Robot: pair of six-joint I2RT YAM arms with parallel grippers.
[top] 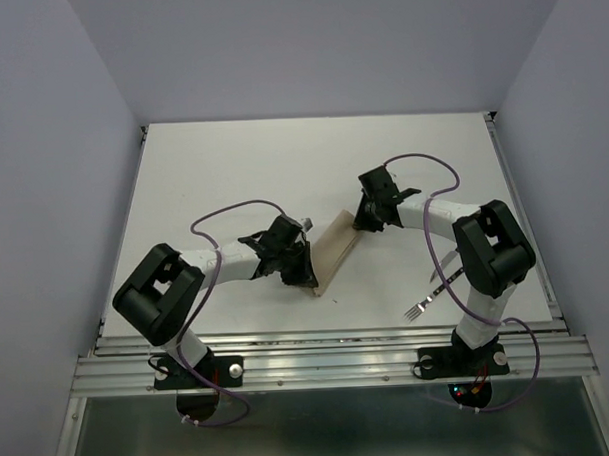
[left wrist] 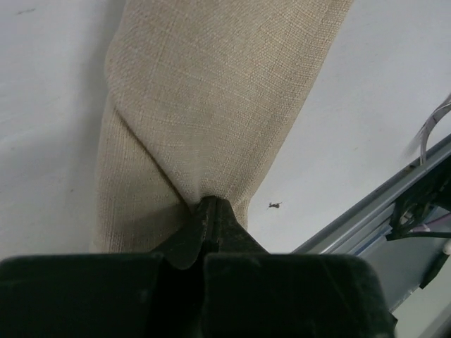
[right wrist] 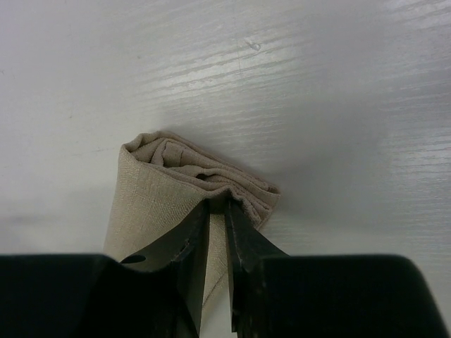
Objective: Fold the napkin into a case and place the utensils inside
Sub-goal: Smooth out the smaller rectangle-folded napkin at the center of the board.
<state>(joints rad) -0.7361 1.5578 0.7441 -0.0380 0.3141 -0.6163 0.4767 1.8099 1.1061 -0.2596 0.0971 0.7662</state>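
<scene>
The white tabletop (top: 282,169) lies open across its far half. A folded beige cloth strip (top: 335,249) spans between my left gripper (top: 308,281) and right gripper (top: 363,226); a silver fork (top: 424,304) lies near my right arm.

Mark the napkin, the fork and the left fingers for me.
napkin (top: 335,249): top view, middle of the folded strip between the arms.
fork (top: 426,302): top view, neck just behind the tines, by the right arm.
left fingers (left wrist: 227,229): left wrist view, one finger near its tip, pinching the napkin's end.
</scene>
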